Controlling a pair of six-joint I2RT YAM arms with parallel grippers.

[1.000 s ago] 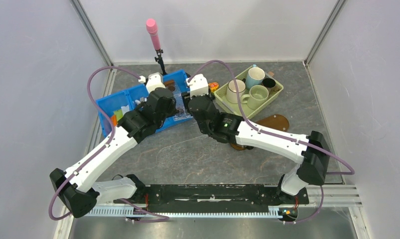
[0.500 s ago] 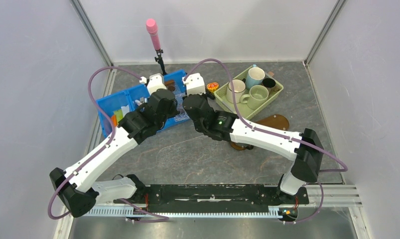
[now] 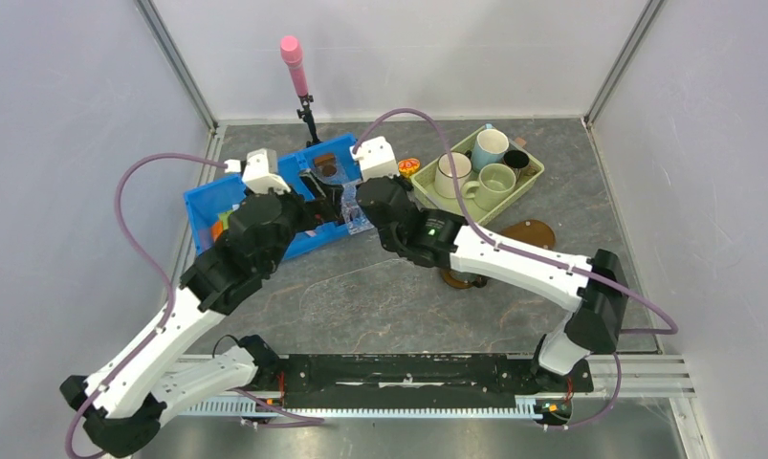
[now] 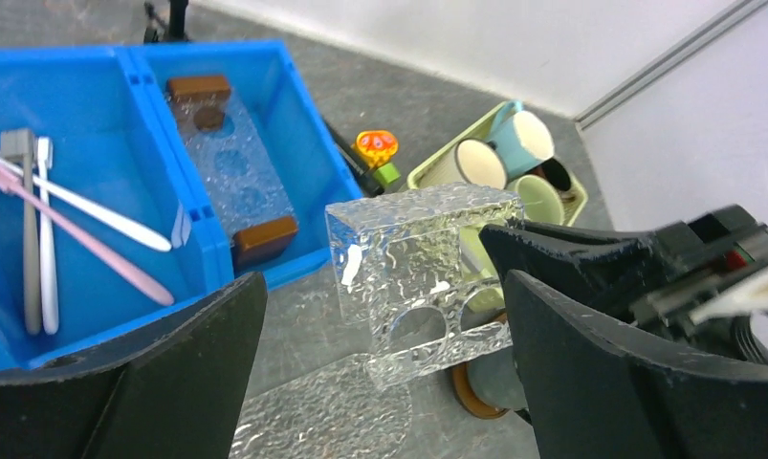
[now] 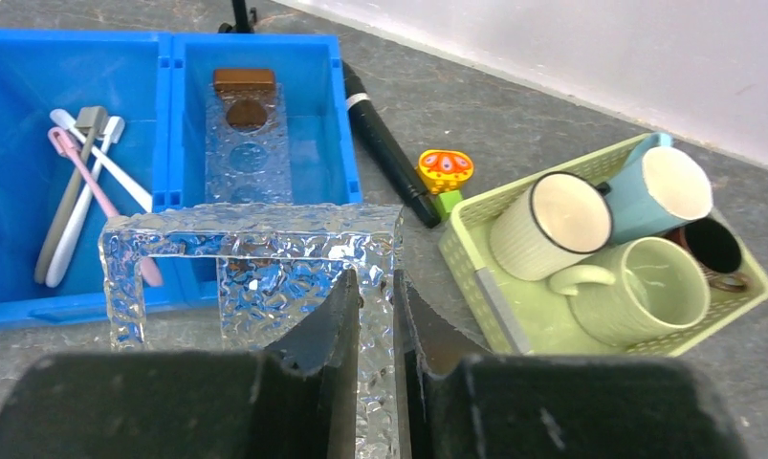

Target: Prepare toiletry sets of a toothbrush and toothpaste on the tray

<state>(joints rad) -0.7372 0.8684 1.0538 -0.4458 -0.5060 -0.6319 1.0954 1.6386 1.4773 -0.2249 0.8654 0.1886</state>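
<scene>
A grey stone-patterned table sits inside pale walls, with a pink-headed microphone stand at the back. The tray, a dark-brown wooden board, lies on the table just in front of the pale green basket, partly hidden under the right arm, and bears a greyish thing that can only partly be seen. The basket holds a white ribbed mug, a blue mug, a green mug and a dark cup. The toothbrushes, pink and white, lie in one compartment of the blue bin; the next compartment holds a clear rack with brown ends. The right fingers are closed on a wall of a clear holder, raised just in front of the bin. The left fingers stand wide apart on either side of that holder without touching it. A black microphone and an orange mushroom toy lie between bin and basket.
</scene>
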